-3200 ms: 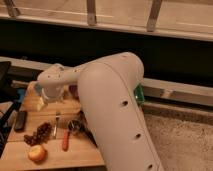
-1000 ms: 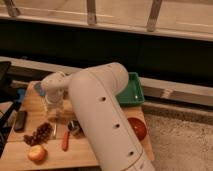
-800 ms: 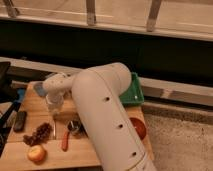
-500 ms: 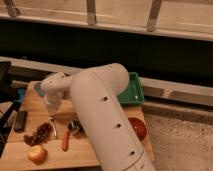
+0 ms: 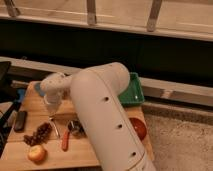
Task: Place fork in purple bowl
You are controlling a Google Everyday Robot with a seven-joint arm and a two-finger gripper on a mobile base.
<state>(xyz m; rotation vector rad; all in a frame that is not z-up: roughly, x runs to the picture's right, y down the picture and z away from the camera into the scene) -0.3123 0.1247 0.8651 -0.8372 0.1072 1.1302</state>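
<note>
The fork [image 5: 54, 126] is a slim silver piece lying on the wooden board [image 5: 100, 152], between the grape bunch and the orange-handled utensil. My gripper [image 5: 51, 108] hangs from the white wrist, pointing down just above the fork's far end. The pictures do not show whether it touches the fork. My big white arm [image 5: 102, 115] covers the middle of the board. A dark rounded thing [image 5: 75, 128] peeks out at the arm's edge, and I cannot tell whether it is the purple bowl.
A grape bunch [image 5: 37, 134] and a pale round fruit [image 5: 36, 154] lie front left. An orange-handled utensil [image 5: 65, 141] lies beside the fork and a black-handled tool [image 5: 20, 120] at the left edge. A green tray [image 5: 133, 90] stands at the back and an orange-red bowl [image 5: 139, 128] on the right.
The gripper has stayed over the fork's far end and sunk slightly toward the board. The fork has turned slightly.
</note>
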